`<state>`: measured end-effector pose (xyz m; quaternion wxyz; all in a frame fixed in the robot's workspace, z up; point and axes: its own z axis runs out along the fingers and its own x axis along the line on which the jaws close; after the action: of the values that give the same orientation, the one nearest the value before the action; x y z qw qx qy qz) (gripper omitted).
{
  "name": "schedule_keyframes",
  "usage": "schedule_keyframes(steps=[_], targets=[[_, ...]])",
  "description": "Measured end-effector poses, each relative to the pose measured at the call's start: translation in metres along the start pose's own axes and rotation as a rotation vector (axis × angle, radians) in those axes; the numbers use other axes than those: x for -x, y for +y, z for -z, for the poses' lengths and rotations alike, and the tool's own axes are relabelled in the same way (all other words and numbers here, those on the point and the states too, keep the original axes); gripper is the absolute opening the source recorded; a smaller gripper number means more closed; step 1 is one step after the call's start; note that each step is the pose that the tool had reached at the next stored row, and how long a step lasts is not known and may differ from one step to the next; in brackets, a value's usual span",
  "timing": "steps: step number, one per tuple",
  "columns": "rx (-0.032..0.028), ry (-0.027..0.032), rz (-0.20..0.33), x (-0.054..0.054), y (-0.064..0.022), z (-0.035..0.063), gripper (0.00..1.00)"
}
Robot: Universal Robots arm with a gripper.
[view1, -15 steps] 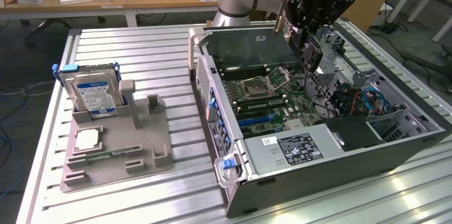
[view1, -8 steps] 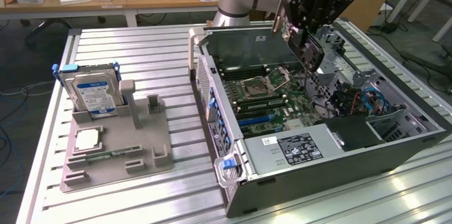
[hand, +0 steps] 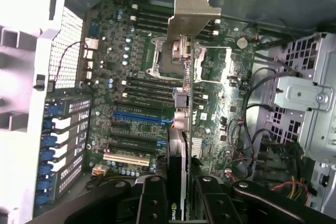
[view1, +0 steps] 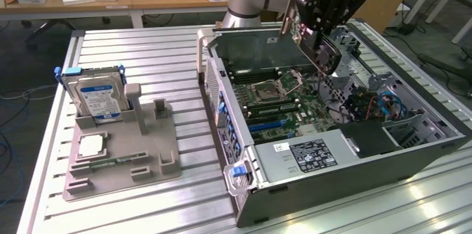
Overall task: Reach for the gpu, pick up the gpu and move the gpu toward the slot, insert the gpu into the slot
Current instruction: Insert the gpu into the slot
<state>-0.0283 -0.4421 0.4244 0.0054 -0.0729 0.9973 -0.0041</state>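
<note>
Slatted metal table (view1: 147,51) carries a tray (view1: 118,176) with a hard drive (view1: 96,95) at the exterior view's left, an open case (view1: 354,162) right of it. Upper right, jaws clamp the gpu (view1: 326,57), green board, black fan, silver bracket, tilted above the motherboard (view1: 288,101), apart from the blue slot (view1: 267,125).

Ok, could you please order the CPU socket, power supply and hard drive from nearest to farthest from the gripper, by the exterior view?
1. CPU socket, on the motherboard below the gripper.
2. Power supply, in the case's near end.
3. Hard drive, outside, exterior view's left.
</note>
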Motion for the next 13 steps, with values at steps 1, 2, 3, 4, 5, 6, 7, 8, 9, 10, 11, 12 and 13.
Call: schedule_keyframes(steps=[1, 2, 3, 4, 5, 6, 7, 8, 9, 10, 11, 12, 13], targets=[[0.0001, -0.0001, 0.010, 0.0000, 0.0000, 0.0000, 0.26], [0.0002, -0.0001, 0.018, 0.0000, 0.0000, 0.0000, 0.26], [0.0002, -0.0002, 0.026, 0.0000, 0.0000, 0.0000, 0.26], [0.0003, -0.0003, 0.034, 0.0000, 0.0000, 0.0000, 0.26], [0.0005, -0.0004, 0.042, 0.0000, 0.0000, 0.0000, 0.26], [0.0005, -0.0004, 0.051, 0.0000, 0.0000, 0.0000, 0.26], [0.0006, -0.0005, 0.060, 0.0000, 0.0000, 0.0000, 0.26], [0.0007, -0.0006, 0.070, 0.0000, 0.0000, 0.0000, 0.26], [0.0008, -0.0007, 0.078, 0.0000, 0.0000, 0.0000, 0.26], [0.0009, -0.0008, 0.088, 0.0000, 0.0000, 0.0000, 0.26], [0.0010, -0.0009, 0.098, 0.0000, 0.0000, 0.0000, 0.26], [0.0011, -0.0010, 0.107, 0.0000, 0.0000, 0.0000, 0.26], [0.0012, -0.0011, 0.117, 0.0001, 0.0000, 0.0000, 0.26]])
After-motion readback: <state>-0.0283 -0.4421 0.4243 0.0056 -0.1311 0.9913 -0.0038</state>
